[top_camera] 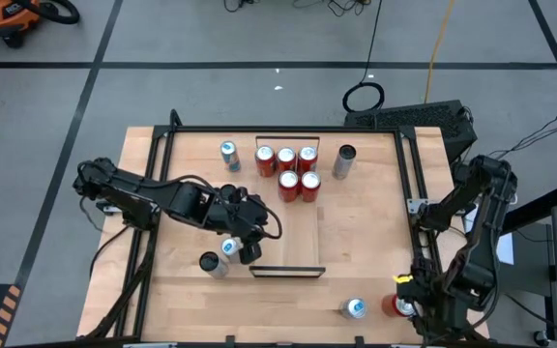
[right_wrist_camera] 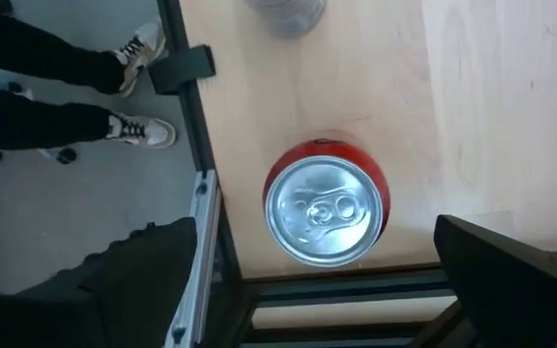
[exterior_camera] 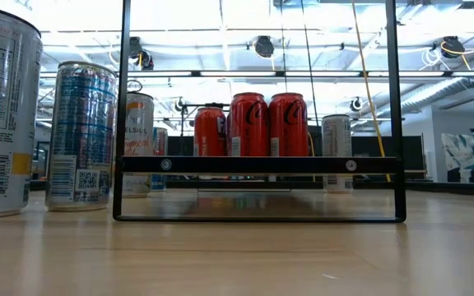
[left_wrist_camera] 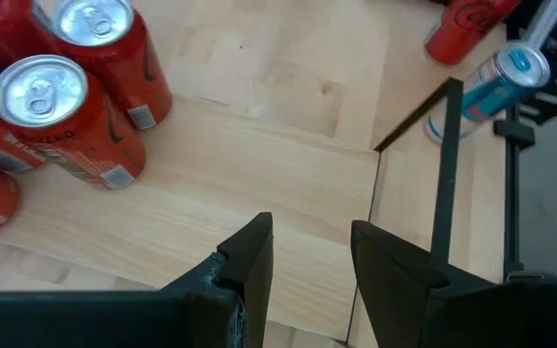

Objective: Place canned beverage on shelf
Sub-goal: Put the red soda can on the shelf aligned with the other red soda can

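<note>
Pincer of left arm [top_camera: 245, 242] part-open, empty, over long light-wood shelf [top_camera: 288, 232] beside five red cans [top_camera: 288, 172]; you reach next. Right pincer [right_wrist_camera: 312, 280] parted above red can [right_wrist_camera: 325, 208].

The left arm reaches in from the counter's left edge, its left claw [top_camera: 245, 242] empty, fingers [left_wrist_camera: 249, 261] parted. The right arm is folded at the right edge, its right claw [top_camera: 406, 302] spread wide and empty.

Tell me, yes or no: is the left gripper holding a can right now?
No. In the left wrist view the left gripper shows only bare wood between its parted fingers, with the red cans apart from it.
</note>
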Available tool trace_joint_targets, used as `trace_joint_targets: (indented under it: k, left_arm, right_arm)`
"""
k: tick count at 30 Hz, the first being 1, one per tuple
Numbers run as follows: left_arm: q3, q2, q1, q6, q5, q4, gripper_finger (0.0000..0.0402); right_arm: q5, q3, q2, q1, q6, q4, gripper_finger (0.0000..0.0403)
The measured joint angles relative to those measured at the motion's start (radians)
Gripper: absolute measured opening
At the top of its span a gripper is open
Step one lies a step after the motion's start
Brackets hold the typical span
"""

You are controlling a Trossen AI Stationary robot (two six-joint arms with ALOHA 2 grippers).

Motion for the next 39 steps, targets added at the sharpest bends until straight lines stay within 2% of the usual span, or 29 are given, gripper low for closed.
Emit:
trace_joint_targets:
  k: [8,16,22,28,39]
  left_arm:
    - [0.000,0.000,0.000,-0.009,-0.018,0.028,0.0141]
    - [0.000,0.000,0.000,-0.009,-0.021,0.027,0.0141]
    - [0.000,0.000,0.000,-0.010,-0.021,0.027,0.0141]
    - [0.000,0.000,0.000,-0.009,-0.030,0.027,0.0141]
    - [0.000,0.000,0.001,-0.005,-0.058,0.026,0.0141]
  right_arm:
    - [0.068,-0.025,0.031,0.002,-0.025,0.011,0.0400]
    - [0.038,-0.143,0.029,0.014,0.042,0.151,0.0400]
    - [0.038,-0.179,0.029,0.012,0.055,0.155,0.0400]
    - [0.009,-0.219,0.029,0.012,0.080,0.242,0.0394]
    - [0.011,-0.222,0.031,0.012,0.094,0.219,0.0393]
